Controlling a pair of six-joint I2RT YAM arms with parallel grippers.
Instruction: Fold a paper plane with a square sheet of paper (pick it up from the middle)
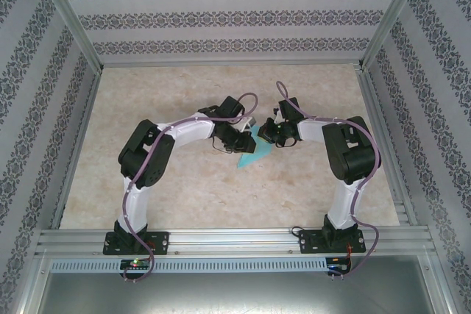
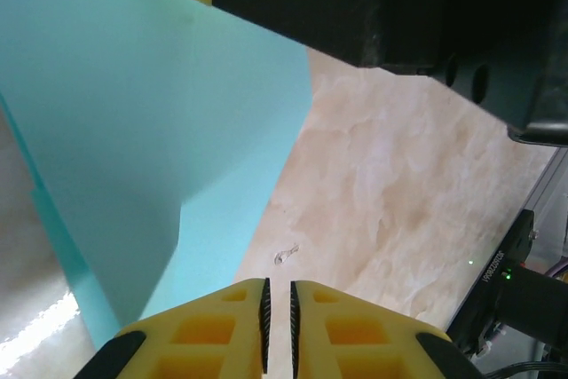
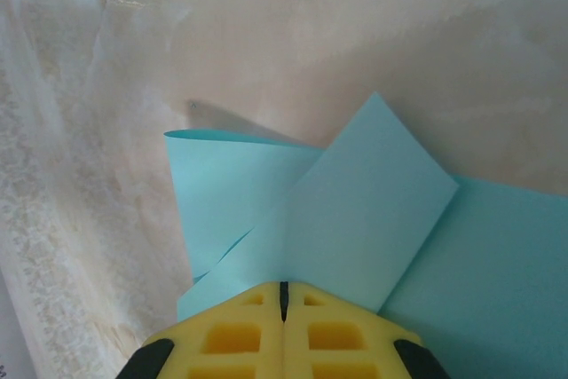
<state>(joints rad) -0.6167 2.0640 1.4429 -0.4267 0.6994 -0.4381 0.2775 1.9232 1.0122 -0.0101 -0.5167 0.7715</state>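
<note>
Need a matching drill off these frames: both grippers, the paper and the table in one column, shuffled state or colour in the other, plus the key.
Column 1
1. left gripper
2. right gripper
3. paper sheet
4. table

Column 2
A. beige, marbled surface
B. turquoise, partly folded
C. fingers pressed together on the paper's edge
D. fingers slightly apart, nothing between them

Pairs: 1-D, 2-C, 3-B, 4-A
</note>
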